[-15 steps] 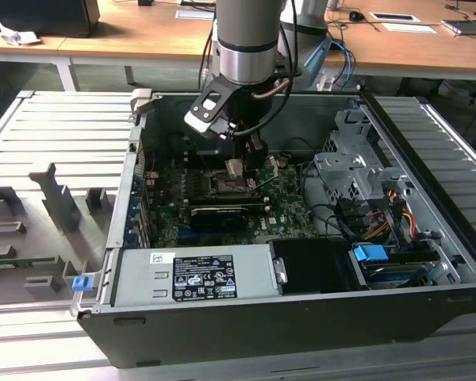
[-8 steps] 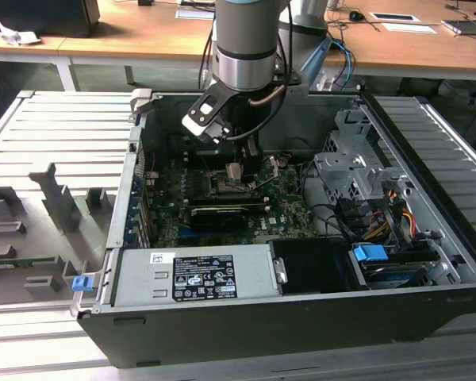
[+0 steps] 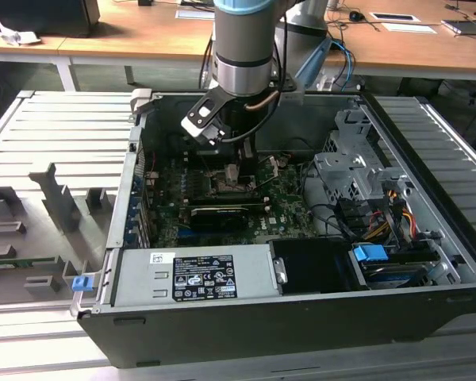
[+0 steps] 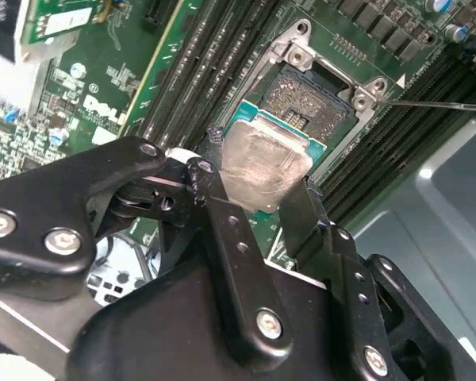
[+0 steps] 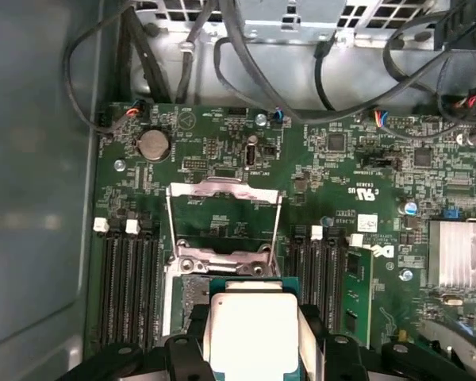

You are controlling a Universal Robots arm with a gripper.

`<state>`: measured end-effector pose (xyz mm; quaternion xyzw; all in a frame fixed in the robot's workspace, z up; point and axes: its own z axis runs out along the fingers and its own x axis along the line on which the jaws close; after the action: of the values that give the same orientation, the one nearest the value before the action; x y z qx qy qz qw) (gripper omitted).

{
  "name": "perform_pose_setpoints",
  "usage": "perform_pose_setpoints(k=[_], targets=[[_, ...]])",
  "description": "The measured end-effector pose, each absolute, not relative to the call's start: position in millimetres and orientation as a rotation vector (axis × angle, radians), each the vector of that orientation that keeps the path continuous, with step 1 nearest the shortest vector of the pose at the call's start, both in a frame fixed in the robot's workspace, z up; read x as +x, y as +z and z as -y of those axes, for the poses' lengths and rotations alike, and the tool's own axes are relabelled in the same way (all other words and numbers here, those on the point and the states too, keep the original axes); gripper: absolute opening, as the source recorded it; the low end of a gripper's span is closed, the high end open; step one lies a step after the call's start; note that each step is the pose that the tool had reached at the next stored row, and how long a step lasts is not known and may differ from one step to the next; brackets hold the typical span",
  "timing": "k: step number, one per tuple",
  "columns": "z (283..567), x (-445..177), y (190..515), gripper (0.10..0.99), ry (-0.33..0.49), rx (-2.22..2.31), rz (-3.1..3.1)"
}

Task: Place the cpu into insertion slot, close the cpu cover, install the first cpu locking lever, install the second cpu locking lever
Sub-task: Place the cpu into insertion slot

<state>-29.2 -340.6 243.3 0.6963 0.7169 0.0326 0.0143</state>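
Observation:
My gripper [image 4: 258, 202] is shut on the cpu [image 4: 262, 163], a flat square chip with a dull silver face and a teal edge, held between two black fingers [image 4: 216, 198]. The chip hangs tilted just above the insertion slot [image 4: 309, 103], a dark square socket with a silvery rim in the green board, and covers one corner of it. In the first wrist view the cpu [image 5: 252, 325] sits between the fingers, with the cpu cover [image 5: 222, 190] swung open beyond the socket. In the exterior view the gripper [image 3: 231, 171] is low inside the case, over the socket [image 3: 236, 184].
Black memory slots [image 5: 131, 278] flank the socket on both sides. A long black card [image 3: 219, 213] lies just in front of it. The silver power supply [image 3: 198, 274], a drive cage [image 3: 357, 175] and loose cables [image 5: 301, 48] crowd the case. A finned heatsink [image 5: 460, 254] is nearby.

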Motion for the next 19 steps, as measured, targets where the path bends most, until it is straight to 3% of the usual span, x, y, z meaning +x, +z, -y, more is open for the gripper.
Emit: perform_pose_setpoints(k=[19], targets=[[324,-43,216,0.529,0.097,2.181,-2.223]])
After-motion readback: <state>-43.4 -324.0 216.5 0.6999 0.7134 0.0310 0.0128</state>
